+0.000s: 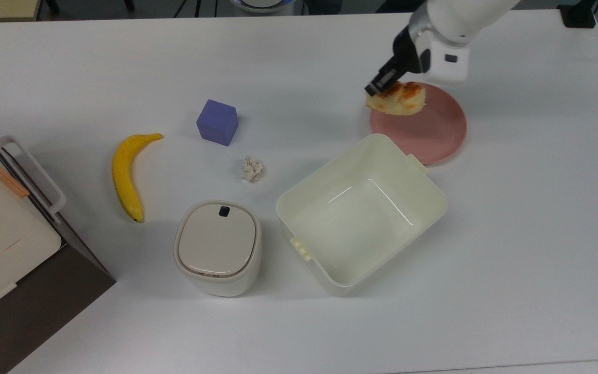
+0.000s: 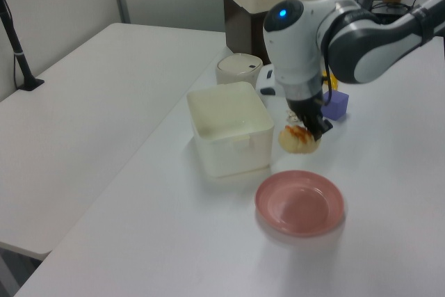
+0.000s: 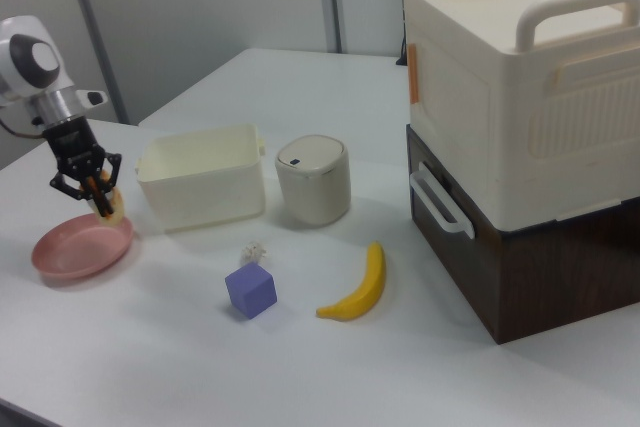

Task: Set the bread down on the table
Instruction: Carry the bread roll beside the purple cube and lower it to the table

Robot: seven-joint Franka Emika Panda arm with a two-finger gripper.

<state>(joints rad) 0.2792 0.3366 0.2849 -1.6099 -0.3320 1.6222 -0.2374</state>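
table (image 1: 538, 234): white tabletop carrying everything; the widest bare stretches lie along its near edge in the top view and toward the top view's right edge.
storage box (image 3: 520, 87): cream crate with handles, stacked on a dark brown base at the top view's lower left corner of the table.
open bin (image 1: 361, 213): cream rectangular tub near the table's middle, nothing inside it; its far corner sits just beside the plate.
lidded bin (image 1: 218, 248): small cream container, lid shut, contents hidden, just to the top view's left of the open bin.
plate (image 1: 434, 130): round, pink, bare, near the table's far edge toward the top view's right; nothing rests on it now.
banana (image 1: 126, 175): lies on the table toward the top view's left edge, well apart from the arm.
cube (image 1: 217, 122): purple, between banana and plate.
bread (image 1: 396, 98): held in the air above the plate's rim on the top view's left side, clear of the plate; its long axis runs roughly left to right in the top view, glazed top up.
gripper (image 1: 378, 85): fingers closed on the bread's end nearer the top view's left, so the bun hangs out from them toward the plate.
paper ball (image 1: 252, 169): small, crumpled, white, just below the cube in the top view.
key relation: bare table lies just past the plate's rim, on the top view's left of the bread, so a short carry that way and a descent should do.
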